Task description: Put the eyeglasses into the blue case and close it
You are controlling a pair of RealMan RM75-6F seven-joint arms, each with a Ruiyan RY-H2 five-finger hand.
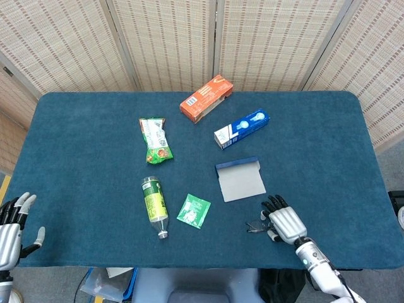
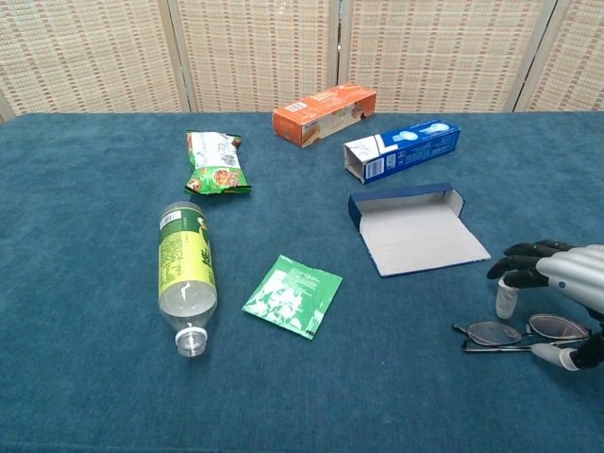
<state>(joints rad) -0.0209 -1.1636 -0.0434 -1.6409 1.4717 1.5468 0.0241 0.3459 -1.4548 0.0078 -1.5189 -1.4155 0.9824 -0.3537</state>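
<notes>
- My right hand [image 2: 566,288] hangs right over the eyeglasses [image 2: 522,334], fingers spread and curved down, gripping nothing I can see; thumb tip is near the right lens.
- Eyeglasses lie folded flat on the table [image 1: 82,145], directly beneath that hand.
- Blue case [image 2: 415,229] sits open just ahead-left of the right hand, grey lining up, close to but apart from the glasses.
- My left hand [image 1: 11,228] is at the near left table edge, fingers apart, holding nothing, far from the case.
- Green sachet [image 1: 194,211] and bottle [image 1: 153,205] lie further left of my right hand.
- Blue box [image 1: 240,129] and orange box [image 1: 206,98] lie beyond the case.
</notes>
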